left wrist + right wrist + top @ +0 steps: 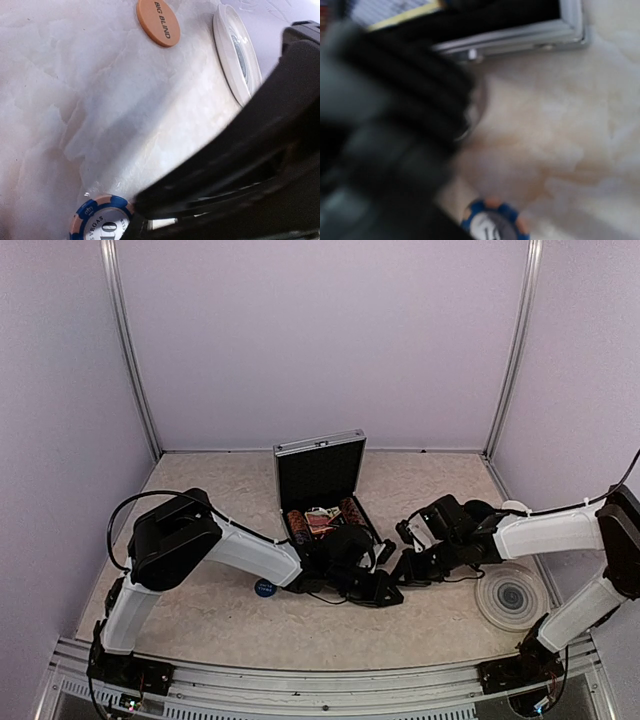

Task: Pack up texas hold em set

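Observation:
The silver case [320,446] stands open at the table's middle, lid upright, with red/black chips [297,525] and cards inside; its rim shows in the right wrist view [520,40]. My left gripper [385,590] and right gripper [408,562] meet just right of the case's front, low over the table. A blue "10" chip [100,220] sits at the edge of a black gripper body [260,165]; it also shows, blurred, in the right wrist view [492,222]. I cannot tell which jaws, if any, hold it. An orange BIG BLIND button [158,22] lies on the table.
A round grey ringed coaster [510,595] lies at the right, also in the left wrist view [237,55]. A blue round piece [264,587] lies by the left forearm. Lilac walls close in the table on three sides.

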Robot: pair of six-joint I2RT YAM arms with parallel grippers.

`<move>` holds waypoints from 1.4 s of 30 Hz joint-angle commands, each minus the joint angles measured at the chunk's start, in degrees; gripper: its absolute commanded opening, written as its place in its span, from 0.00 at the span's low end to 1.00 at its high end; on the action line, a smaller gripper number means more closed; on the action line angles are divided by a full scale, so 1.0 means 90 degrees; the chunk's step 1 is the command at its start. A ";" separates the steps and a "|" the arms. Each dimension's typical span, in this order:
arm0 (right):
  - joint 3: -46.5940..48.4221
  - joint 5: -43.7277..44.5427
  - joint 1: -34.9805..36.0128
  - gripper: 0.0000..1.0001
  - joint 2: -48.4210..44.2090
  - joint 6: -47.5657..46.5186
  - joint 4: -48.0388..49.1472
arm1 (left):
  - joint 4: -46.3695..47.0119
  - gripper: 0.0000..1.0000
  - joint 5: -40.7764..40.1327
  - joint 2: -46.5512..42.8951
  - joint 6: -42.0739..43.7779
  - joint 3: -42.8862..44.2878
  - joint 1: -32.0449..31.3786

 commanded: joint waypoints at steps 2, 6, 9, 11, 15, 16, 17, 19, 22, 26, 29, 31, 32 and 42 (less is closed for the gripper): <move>-0.0031 0.0177 0.0153 0.14 -0.0577 -0.0021 -0.0823 | -0.0947 0.24 -0.0482 -0.0088 -0.0014 -0.0513 0.0069; -0.0005 0.0659 0.0158 0.31 -0.0940 -0.0035 -0.1209 | -0.1549 0.60 -0.0955 -0.0804 0.0199 -0.0498 0.0081; -0.0048 0.0954 0.0151 0.44 -0.1289 -0.0022 -0.1379 | -0.2626 0.82 -0.1524 -0.1019 0.0512 -0.0016 0.0074; -0.0053 0.1157 0.0153 0.53 -0.1518 -0.0029 -0.1499 | -0.3182 0.85 -0.1883 -0.0892 0.0745 0.0375 0.0055; -0.0049 0.1552 0.0150 0.61 -0.1916 -0.0098 -0.1724 | -0.3853 0.85 -0.2202 -0.0389 0.0966 0.1012 0.0009; -0.0057 0.1662 0.0150 0.61 -0.2003 -0.0106 -0.1801 | -0.3872 0.84 -0.2226 -0.0268 0.0979 0.1087 -0.0016; -0.0058 0.1750 0.0151 0.62 -0.2067 -0.0122 -0.1885 | -0.3911 0.83 -0.2253 -0.0187 0.0973 0.1169 -0.0031; -0.0086 0.1886 0.0148 0.63 -0.2245 -0.0122 -0.2006 | -0.4051 0.82 -0.2360 0.0045 0.0957 0.1400 -0.0072; -0.0220 0.1952 0.0150 0.65 -0.2481 -0.0110 -0.2063 | -0.4355 0.80 -0.2556 0.0392 0.0918 0.1812 -0.0145; -0.0377 0.1966 0.0151 0.66 -0.2710 -0.0086 -0.2115 | -0.4955 0.78 -0.2926 0.0779 0.0905 0.2385 -0.0216; -0.0429 0.2000 0.0155 0.66 -0.2796 -0.0098 -0.2130 | -0.5074 0.76 -0.2979 0.0967 0.0946 0.2564 -0.0251; -0.0430 0.2030 0.0148 0.66 -0.2810 -0.0111 -0.2146 | -0.5134 0.73 -0.3044 0.1055 0.0991 0.2657 -0.0276; -0.0421 0.2040 0.0151 0.66 -0.2805 -0.0117 -0.2145 | -0.5174 0.72 -0.3064 0.1127 0.1028 0.2713 -0.0287; -0.0233 0.2104 0.0147 0.66 -0.2670 -0.0228 -0.2176 | -0.5764 0.61 -0.3553 0.1410 0.1416 0.2878 -0.0510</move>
